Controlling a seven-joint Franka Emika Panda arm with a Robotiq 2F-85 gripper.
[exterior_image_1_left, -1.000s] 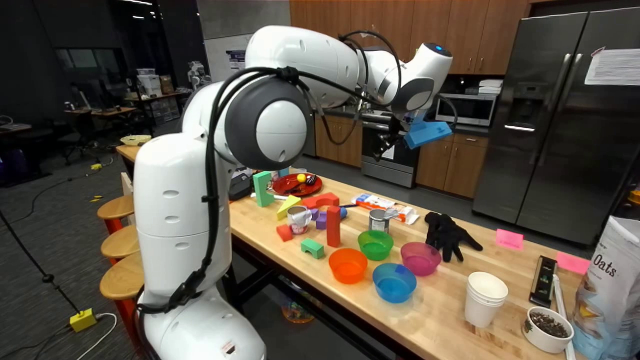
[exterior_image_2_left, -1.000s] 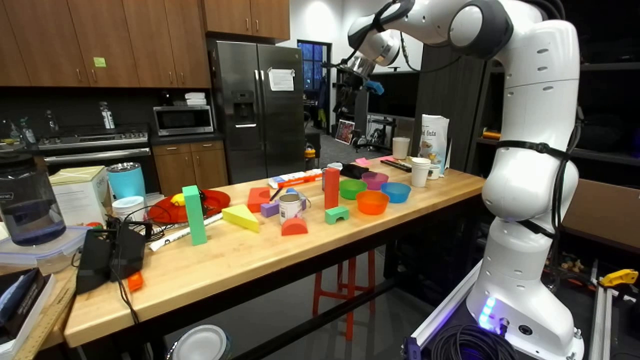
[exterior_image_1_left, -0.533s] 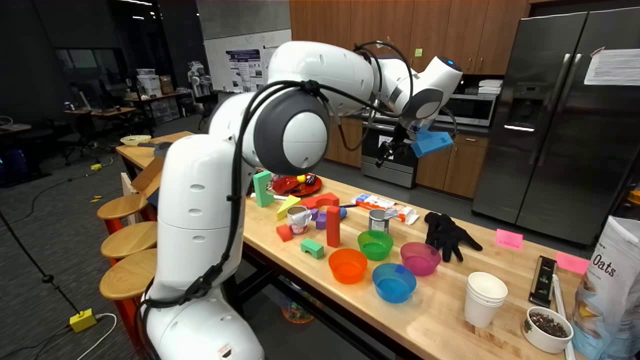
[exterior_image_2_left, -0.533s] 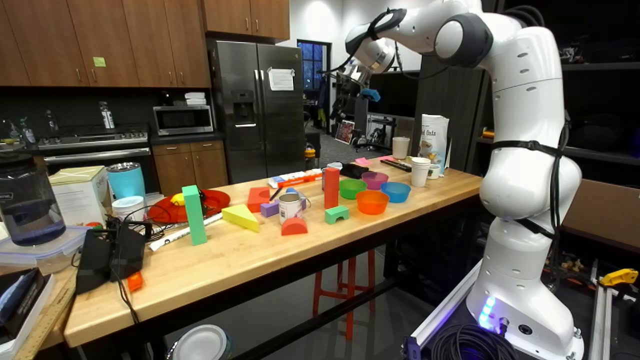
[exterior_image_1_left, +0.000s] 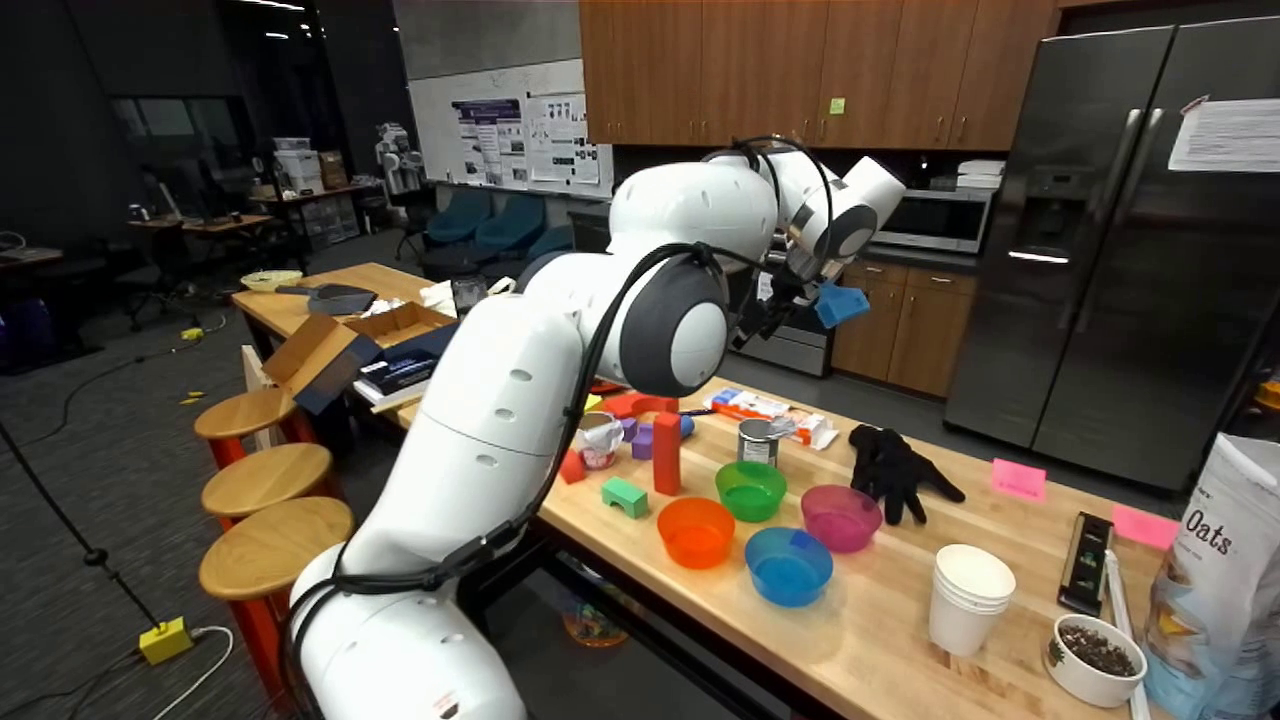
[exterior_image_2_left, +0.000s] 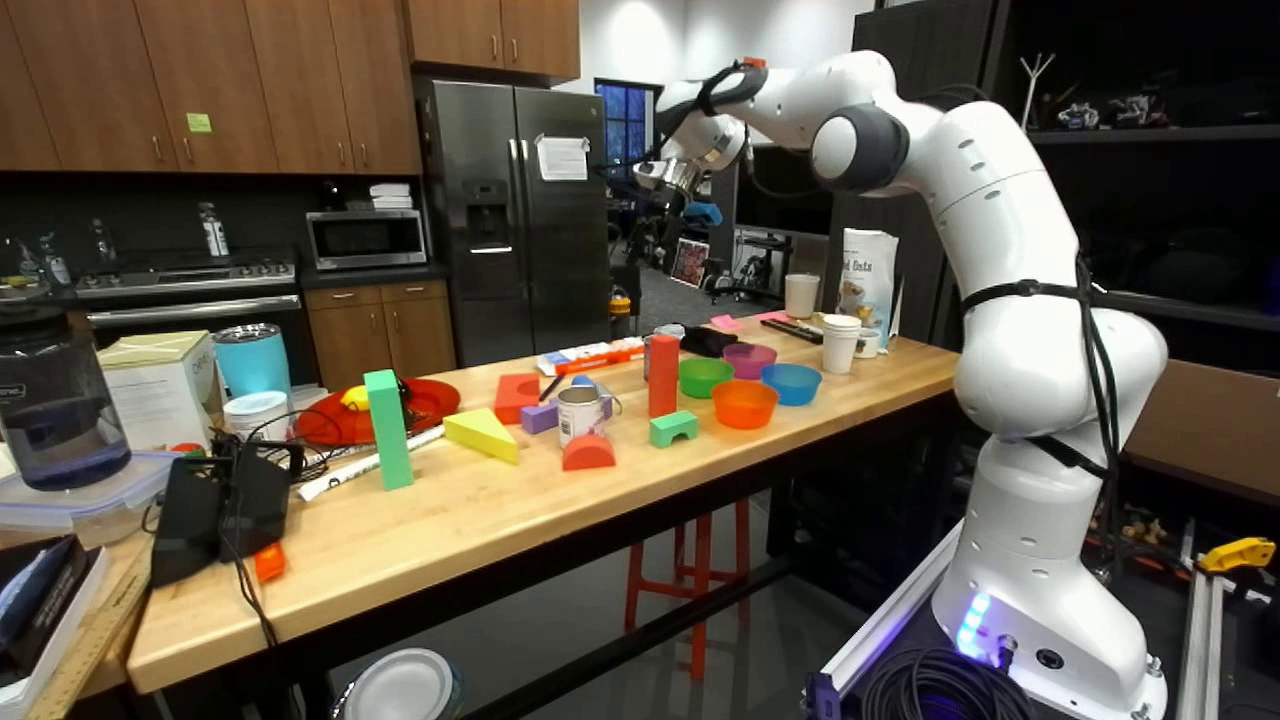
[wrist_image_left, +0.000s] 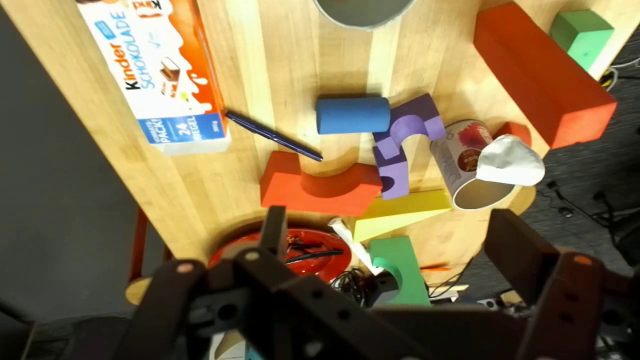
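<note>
Yellow wedge (wrist_image_left: 400, 212) shows in the gap between the fingers (wrist_image_left: 520, 250) in the wrist view, well below them. Fingers spread wide, nothing gripped, nothing touched. Red arch (wrist_image_left: 320, 197) and purple blocks (wrist_image_left: 420, 107) lie down past the fingertips, blue cylinder (wrist_image_left: 353, 116) a bit farther out. Green notched block (wrist_image_left: 407, 265) also down in the gap; red plate (wrist_image_left: 327, 241) partly hidden by a finger. Opened can (wrist_image_left: 452, 150) with peeled foil lid (wrist_image_left: 510, 160) sits beside the wedge, ahead of the finger at picture right; tall red block (wrist_image_left: 542, 75) farther out. Kinder box (wrist_image_left: 150, 75) and pen (wrist_image_left: 275, 136) ahead of the finger at picture left.

In an exterior view, white arm (exterior_image_1_left: 690, 210) reaches out over the desk (exterior_image_1_left: 890, 600), bent lower than a second ago; fingers come down with it but hang clear of everything. Green bowl (exterior_image_1_left: 750, 490) and black glove (exterior_image_1_left: 893, 470) unmoved, off to the side of the fingers.

In an exterior view, same drop: fingers lower, farther from the oats bag (exterior_image_2_left: 867, 285). Reads as nearer to the wedge and its neighbours; none disturbed. Which one is nearest, can't tell.
</note>
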